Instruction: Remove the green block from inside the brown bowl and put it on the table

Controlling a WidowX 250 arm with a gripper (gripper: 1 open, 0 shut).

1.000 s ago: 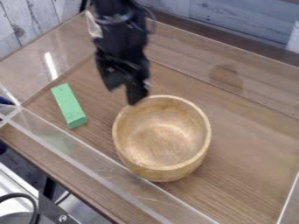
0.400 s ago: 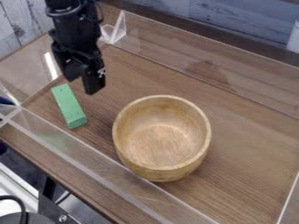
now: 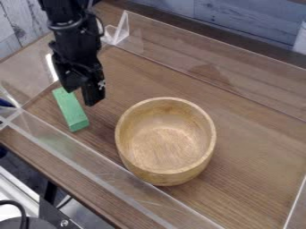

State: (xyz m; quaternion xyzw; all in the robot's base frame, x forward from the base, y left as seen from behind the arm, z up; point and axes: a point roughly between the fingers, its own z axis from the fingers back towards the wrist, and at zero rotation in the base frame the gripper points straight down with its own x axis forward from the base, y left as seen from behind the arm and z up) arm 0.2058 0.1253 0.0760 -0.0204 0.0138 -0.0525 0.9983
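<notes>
Nearest the camera, at the lower left, a black cable (image 3: 17, 206) curved outside the clear acrylic wall (image 3: 134, 183) that edged the wood-grain tabletop (image 3: 245, 165). Inside that wall sat the round light-tan wooden bowl (image 3: 165, 168), upright, its pale grainy inside showing no block. The solid-green rectangular block (image 3: 73, 114) lay on the tabletop outside the bowl, well to its left in the view, with bare wood between them. Its long axis slanted steeply, the far end leaning toward the view's left and the near end toward the bowl

Just beyond the block came the black two-fingered gripper (image 3: 79, 91), pointing down, its fingertips apart and seemingly with nothing clasped between them. One fingertip showed beside the block's far end and the other toward the bowl side; whether either touched the green could not be told. Most of the block's length reached out from the claw toward the camera. Behind rose the black robot arm (image 3: 74, 34), the only arm there

By the look of it the task's aim was not yet met, so the coming move probably called for a grasp rather than a lift and retreat. It turned on how close that far end lay to the fingers: a straight descent seemed safest, since a sideways sweep could have nudged or turned the block
</notes>
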